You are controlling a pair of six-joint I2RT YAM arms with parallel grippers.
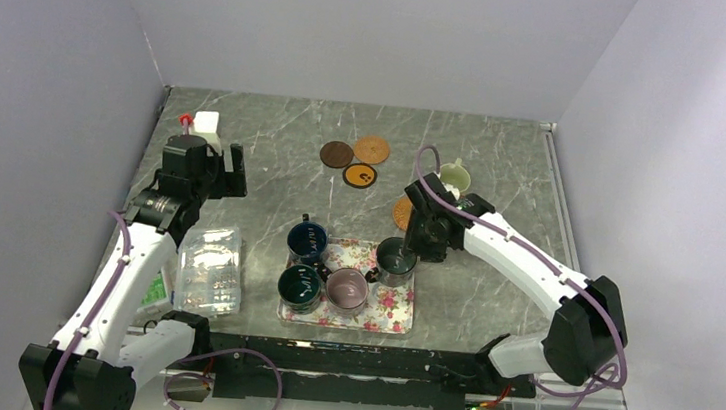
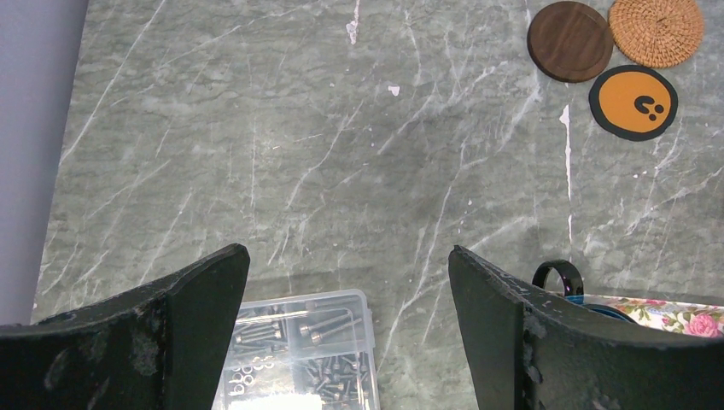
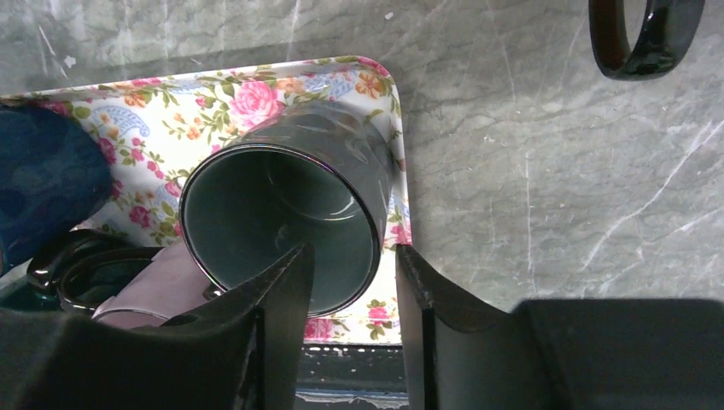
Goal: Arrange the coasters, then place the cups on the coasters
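While the left claw (image 2: 346,256) gapes wide, right claw (image 3: 352,256) half-open astride the rim of the green cup (image 3: 273,205), unclamped.

Top: coaster (image 1: 400,212) half under right arm (image 1: 520,255), 3 o'clock | left wrist: navy cup (image 2: 557,275) handle only, 4 o'clock; clear box (image 2: 299,350) cropped, 6 o'clock | right wrist: dark ring (image 3: 645,38) cropped, 1 o'clock, unidentifiable

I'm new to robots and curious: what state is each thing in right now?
left gripper: open, empty
dark green cup: upright on floral tray
right gripper: astride that cup's rim, grip unclear
navy cup, mauve cup: upright, on tray
brown coaster, woven coaster, orange coaster: flat, bare
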